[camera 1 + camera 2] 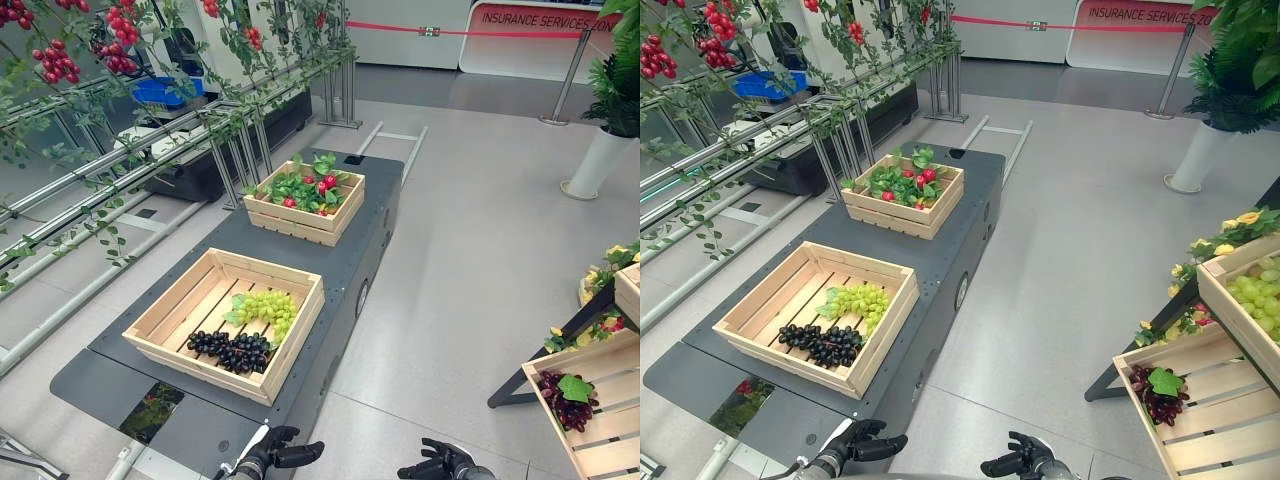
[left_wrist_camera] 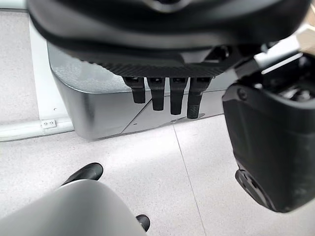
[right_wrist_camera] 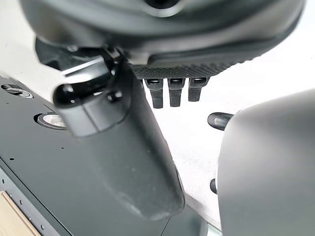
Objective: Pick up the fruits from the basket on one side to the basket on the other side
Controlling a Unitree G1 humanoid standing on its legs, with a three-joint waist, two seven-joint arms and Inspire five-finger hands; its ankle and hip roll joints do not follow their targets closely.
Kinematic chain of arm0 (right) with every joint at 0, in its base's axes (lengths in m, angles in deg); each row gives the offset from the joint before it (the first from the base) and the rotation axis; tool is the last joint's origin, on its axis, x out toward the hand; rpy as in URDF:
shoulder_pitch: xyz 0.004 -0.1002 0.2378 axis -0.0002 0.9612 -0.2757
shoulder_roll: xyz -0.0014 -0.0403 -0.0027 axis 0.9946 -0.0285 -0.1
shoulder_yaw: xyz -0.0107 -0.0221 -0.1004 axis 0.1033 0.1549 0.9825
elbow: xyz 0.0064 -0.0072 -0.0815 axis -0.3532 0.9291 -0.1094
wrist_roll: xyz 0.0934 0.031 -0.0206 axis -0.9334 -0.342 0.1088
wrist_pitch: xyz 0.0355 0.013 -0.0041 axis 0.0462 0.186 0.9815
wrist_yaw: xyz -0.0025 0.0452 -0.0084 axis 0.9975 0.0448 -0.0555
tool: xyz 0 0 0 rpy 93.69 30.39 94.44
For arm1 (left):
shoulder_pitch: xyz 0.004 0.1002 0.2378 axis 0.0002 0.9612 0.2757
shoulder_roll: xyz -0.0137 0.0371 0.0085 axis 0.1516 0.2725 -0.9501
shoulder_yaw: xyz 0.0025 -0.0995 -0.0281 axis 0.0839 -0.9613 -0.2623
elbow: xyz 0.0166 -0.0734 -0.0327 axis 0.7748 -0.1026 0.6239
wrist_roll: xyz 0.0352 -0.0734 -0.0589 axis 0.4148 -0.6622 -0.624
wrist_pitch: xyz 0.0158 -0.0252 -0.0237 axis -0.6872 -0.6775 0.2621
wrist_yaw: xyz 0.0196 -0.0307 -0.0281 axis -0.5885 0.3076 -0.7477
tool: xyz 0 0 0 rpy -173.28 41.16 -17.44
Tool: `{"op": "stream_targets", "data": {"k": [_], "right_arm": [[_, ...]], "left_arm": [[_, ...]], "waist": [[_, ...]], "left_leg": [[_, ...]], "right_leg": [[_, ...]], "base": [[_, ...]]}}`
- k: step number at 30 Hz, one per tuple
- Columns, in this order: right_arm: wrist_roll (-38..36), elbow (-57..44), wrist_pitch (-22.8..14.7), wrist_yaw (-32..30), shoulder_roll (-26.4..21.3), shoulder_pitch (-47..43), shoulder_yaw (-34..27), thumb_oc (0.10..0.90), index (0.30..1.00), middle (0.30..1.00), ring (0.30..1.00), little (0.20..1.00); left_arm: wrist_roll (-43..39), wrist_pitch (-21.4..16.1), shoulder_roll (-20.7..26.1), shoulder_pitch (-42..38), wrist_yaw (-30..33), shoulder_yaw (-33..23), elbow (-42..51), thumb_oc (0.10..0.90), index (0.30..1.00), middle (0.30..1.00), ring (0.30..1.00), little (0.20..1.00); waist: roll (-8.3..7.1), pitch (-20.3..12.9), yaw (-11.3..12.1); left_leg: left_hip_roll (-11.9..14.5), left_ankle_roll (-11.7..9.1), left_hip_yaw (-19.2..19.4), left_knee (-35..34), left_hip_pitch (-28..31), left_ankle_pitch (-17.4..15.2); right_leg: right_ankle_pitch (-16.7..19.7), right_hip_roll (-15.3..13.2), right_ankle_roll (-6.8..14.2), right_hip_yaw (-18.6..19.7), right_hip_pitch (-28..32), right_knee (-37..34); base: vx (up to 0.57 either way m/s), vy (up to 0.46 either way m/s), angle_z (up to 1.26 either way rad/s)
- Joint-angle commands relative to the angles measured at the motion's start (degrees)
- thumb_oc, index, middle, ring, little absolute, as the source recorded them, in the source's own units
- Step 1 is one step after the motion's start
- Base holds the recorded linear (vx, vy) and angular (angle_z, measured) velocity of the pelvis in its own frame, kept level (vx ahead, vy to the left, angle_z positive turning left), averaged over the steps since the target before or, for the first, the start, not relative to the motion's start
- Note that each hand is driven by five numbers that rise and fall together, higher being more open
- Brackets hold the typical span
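A wooden crate (image 1: 170, 312) sits at the near end of a dark cart (image 1: 350, 255). It holds a bunch of green grapes (image 1: 268, 306) and black grapes (image 1: 232, 351). At the cart's far end, a smaller crate (image 1: 298, 223) carries red fruits among green leaves. To the right, a slatted crate (image 1: 602, 445) on a stand contains purple grapes (image 1: 567, 405); above it another crate holds green grapes (image 1: 1260, 293). My left hand (image 1: 277, 452) hangs low before the cart, fingers (image 2: 157, 93) relaxed, empty. My right hand (image 1: 441, 464) hovers over the floor beside it, fingers (image 3: 176, 93) loose, empty.
Metal rails with tomato vines (image 1: 55, 62) run along the left of the cart. A white pot (image 1: 595, 160) with a green plant stands at the back right, beside a red belt barrier (image 1: 400, 27). Grey floor lies between the cart and the right stand.
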Motion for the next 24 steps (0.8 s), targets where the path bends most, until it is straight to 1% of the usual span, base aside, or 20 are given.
{"op": "stream_targets", "data": {"k": [1, 6, 8, 10, 11, 12, 13, 14, 15, 17, 19, 20, 21, 23, 24], "right_arm": [[1.7, 0.7, -0.8, -0.3, -0.6, -2.6, 2.7, 0.8, 0.9, 0.9, 0.9, 0.9], [1.3, -0.2, -0.3, -0.5, -0.6, -2.6, 3.3, 0.8, 0.9, 0.9, 0.9, 0.9], [1.3, -0.4, -0.2, -0.4, -0.7, -2.8, 3.4, 0.8, 0.9, 0.9, 0.9, 0.9], [1.2, -0.8, -0.1, -0.4, -0.9, -2.9, 3.7, 0.8, 0.9, 0.9, 0.9, 0.9], [1.2, -1.0, 0.1, -0.3, -1.1, -3.0, 4.0, 0.8, 0.9, 0.9, 0.9, 0.9], [1.2, -1.0, 0.2, -0.3, -1.1, -3.0, 4.0, 0.8, 0.9, 0.9, 0.9, 0.9], [1.0, -1.5, 0.4, -0.3, -1.2, -3.1, 4.5, 0.8, 0.9, 0.9, 0.9, 0.9], [0.9, -1.6, 0.5, -0.3, -1.3, -3.1, 4.6, 0.8, 0.9, 0.9, 0.9, 0.9], [0.5, -2.1, 0.8, -0.2, -1.6, -3.1, 5.1, 0.8, 0.9, 0.9, 0.9, 0.9], [0.3, -2.5, 1.1, -0.2, -1.9, -3.2, 5.3, 0.8, 0.9, 0.9, 0.9, 0.9], [-0.2, -3.2, 1.3, -0.2, -2.3, -3.1, 5.6, 0.8, 0.9, 0.9, 0.9, 0.9], [-1.2, -3.8, 1.3, -0.3, -2.6, -3.2, 5.6, 0.8, 0.9, 0.9, 0.9, 0.9], [-1.2, -3.8, 1.3, -0.3, -2.6, -3.2, 5.6, 0.8, 0.9, 0.9, 0.9, 0.9], [-2.6, -4.9, 1.1, -0.2, -3.0, -3.4, 5.5, 0.8, 0.9, 0.9, 0.9, 0.9], [-3.0, -5.3, 1.0, -0.1, -3.1, -3.5, 5.3, 0.8, 0.9, 0.9, 0.9, 0.9]], "left_arm": [[0.1, -3.2, -1.7, -4.5, 1.1, 1.6, 0.8, 0.8, 0.9, 0.9, 0.9, 0.9], [0.0, -4.0, -1.7, -5.0, 0.8, 1.8, 1.1, 0.8, 0.9, 0.9, 0.9, 0.9], [1.2, -4.5, -1.5, -5.1, 1.8, 2.3, 1.4, 0.8, 0.9, 0.9, 0.9, 0.9], [3.8, -6.0, -1.1, -5.4, 3.1, 2.9, 1.9, 0.8, 0.9, 0.9, 0.9, 0.9], [6.8, -8.7, -0.7, -5.6, 5.9, 3.8, 2.7, 0.8, 0.9, 0.9, 0.9, 0.9], [6.8, -8.7, -0.7, -5.6, 5.9, 3.8, 2.7, 0.8, 0.9, 0.9, 0.9, 0.9], [11.7, -12.4, 0.1, -5.9, 10.5, 4.9, 5.0, 0.8, 0.9, 0.9, 0.9, 0.9], [12.2, -13.1, 0.3, -5.9, 11.1, 5.1, 5.4, 0.8, 0.9, 0.9, 0.9, 0.9], [13.5, -15.4, 1.7, -6.2, 13.1, 6.0, 9.3, 0.8, 0.9, 0.9, 0.9, 0.9], [13.0, -16.1, 2.5, -6.5, 13.4, 6.3, 11.9, 0.8, 0.9, 0.9, 0.9, 0.9], [12.8, -18.9, 3.9, -6.9, 13.6, 6.3, 16.7, 0.8, 0.9, 0.9, 0.9, 0.9], [11.4, -20.4, 4.9, -7.3, 13.6, 5.9, 19.9, 0.8, 0.9, 0.9, 0.9, 0.9], [11.3, -20.5, 5.0, -7.3, 13.6, 5.8, 20.1, 0.8, 0.9, 0.9, 0.9, 0.9], [8.9, -22.2, 6.2, -7.9, 14.5, 4.4, 24.2, 0.8, 0.9, 0.9, 0.9, 0.9], [8.7, -22.4, 6.5, -7.9, 15.1, 3.8, 25.2, 0.8, 0.9, 0.9, 0.9, 0.9]], "waist": [[-1.76, 2.4, -0.3], [-1.87, 2.8, -0.4], [-1.79, 3.1, -0.4], [-1.78, 3.3, -0.5], [-1.71, 3.4, -0.6], [-1.71, 3.4, -0.5], [-1.68, 3.6, -0.6], [-1.68, 3.7, -0.6], [-1.58, 3.8, -0.5], [-1.53, 4.0, -0.5], [-1.43, 4.3, -0.3], [-1.34, 4.5, -0.2], [-1.34, 4.5, -0.2], [-1.17, 4.8, 0.1], [-1.12, 4.9, 0.1]], "left_leg": [[-2.9, 1.6, -1.4, 0.5, 1.0, -6.9], [-2.8, 1.5, -1.3, 0.5, 0.6, -6.7], [-2.8, 1.5, -1.2, 0.5, 0.6, -6.6], [-2.8, 1.5, -1.1, 0.5, 0.5, -6.6], [-2.8, 1.5, -1.1, 0.5, 0.4, -6.5], [-2.8, 1.5, -1.1, 0.5, 0.4, -6.5], [-2.7, 1.4, -1.1, 0.5, 0.4, -6.5], [-2.7, 1.4, -1.1, 0.5, 0.4, -6.5], [-2.7, 1.3, -1.1, 0.5, 0.3, -6.5], [-2.7, 1.3, -1.1, 0.5, 0.2, -6.4], [-2.7, 1.2, -1.2, 0.5, 0.0, -6.3], [-2.7, 1.1, -1.3, 0.5, -0.2, -6.1], [-2.7, 1.1, -1.3, 0.5, -0.2, -6.1], [-2.6, 1.0, -1.7, 0.5, -0.3, -6.0], [-2.6, 1.0, -1.9, 0.5, -0.3, -5.9]], "right_leg": [[-5.8, -2.7, 2.0, -2.3, 4.4, 0.4], [-5.6, -2.7, 2.0, -2.3, 4.1, 0.4], [-5.5, -2.6, 2.0, -2.2, 4.0, 0.4], [-5.5, -2.6, 2.0, -2.2, 3.9, 0.4], [-5.5, -2.6, 2.0, -2.1, 3.8, 0.4], [-5.5, -2.6, 2.0, -2.0, 3.8, 0.4], [-5.5, -2.6, 1.9, -2.0, 3.8, 0.4], [-5.5, -2.6, 1.9, -2.0, 3.8, 0.4], [-5.5, -2.6, 1.9, -2.0, 3.8, 0.4], [-5.4, -2.7, 1.9, -2.0, 3.7, 0.4], [-5.4, -2.7, 1.8, -2.3, 3.6, 0.4], [-5.3, -2.7, 1.7, -2.3, 3.5, 0.4], [-5.3, -2.7, 1.7, -2.3, 3.5, 0.4], [-5.4, -2.7, 1.4, -2.6, 3.6, 0.4], [-5.5, -2.7, 1.3, -2.7, 3.7, 0.4]], "base": [[0.0, 0.0, 0.0], [0.0, 0.0, 0.0], [0.0, 0.0, 0.0], [0.0, 0.0, 0.0], [0.0, 0.0, 0.0], [0.0, 0.0, 0.0], [0.0, 0.0, 0.0], [0.0, 0.0, 0.0], [0.0, 0.0, 0.0], [0.0, 0.0, 0.0], [-0.01, -0.04, 0.0], [0.0, -0.039, 0.01], [0.0, -0.04, 0.03], [0.02, -0.053, 0.02], [0.03, -0.055, 0.02]]}}
